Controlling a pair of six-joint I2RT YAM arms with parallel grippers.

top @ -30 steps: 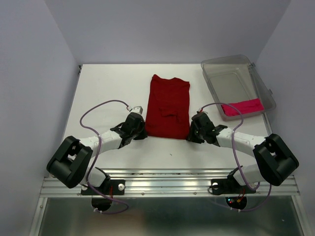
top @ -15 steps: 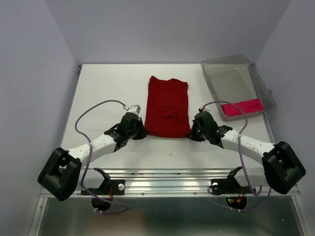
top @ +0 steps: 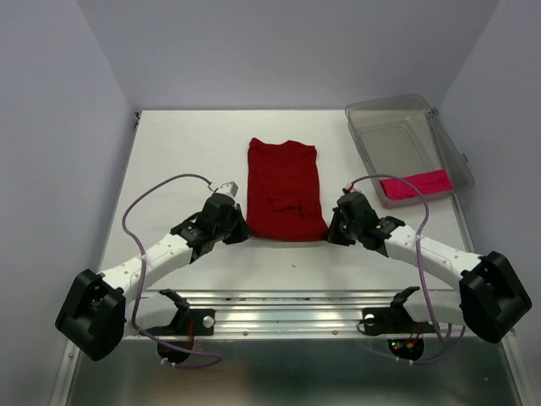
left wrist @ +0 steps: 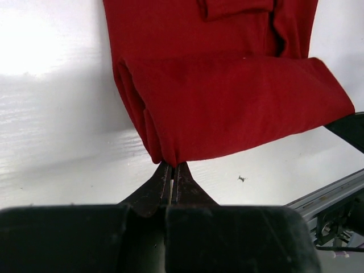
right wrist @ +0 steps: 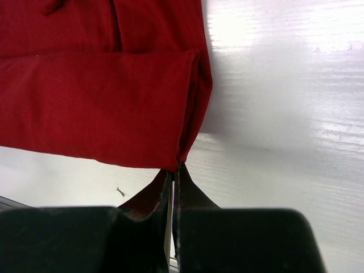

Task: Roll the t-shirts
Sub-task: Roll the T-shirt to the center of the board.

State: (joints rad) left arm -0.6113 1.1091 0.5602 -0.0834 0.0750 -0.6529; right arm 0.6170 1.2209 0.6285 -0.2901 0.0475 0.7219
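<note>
The dark red t-shirt [top: 283, 188] lies folded into a long strip in the middle of the white table, its near end turned over into a thick band [left wrist: 233, 108]. My left gripper [top: 242, 230] is shut on the band's near left corner [left wrist: 165, 153]. My right gripper [top: 331, 232] is shut on the near right corner [right wrist: 185, 151]. In both wrist views the jaws pinch red cloth right at their tips. The magenta-pink t-shirt [top: 414, 183] lies as a small roll at the near end of the clear plastic bin [top: 397, 135].
The bin stands at the table's back right, its lid [top: 452, 139] open along its right side. Purple cables loop over both arms. A metal rail [top: 287, 304] runs along the near table edge. Grey walls close in the left, right and back.
The right gripper has shut on the shirt's near right corner. Both grippers have risen, and the shirt has shifted slightly left and looks shorter.
</note>
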